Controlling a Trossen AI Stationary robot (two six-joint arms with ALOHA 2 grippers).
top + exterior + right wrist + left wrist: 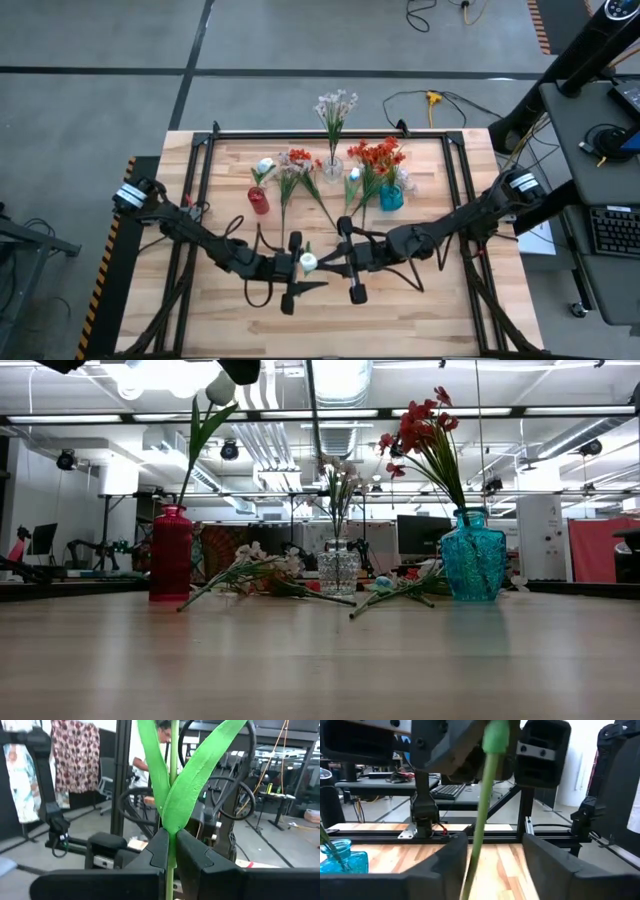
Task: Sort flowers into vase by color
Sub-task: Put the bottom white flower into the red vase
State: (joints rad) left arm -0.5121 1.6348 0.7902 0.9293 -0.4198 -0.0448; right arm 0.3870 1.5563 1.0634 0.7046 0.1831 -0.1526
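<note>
White tulip bud [308,262], green-leaved stalk clenched in right hand [170,851]; left hand [492,852] unclear.

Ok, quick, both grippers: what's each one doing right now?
Left gripper: open, fingers either side of the white flower's stem, not clamped.
Right gripper: shut on the same stem, just under its leaves.
</note>
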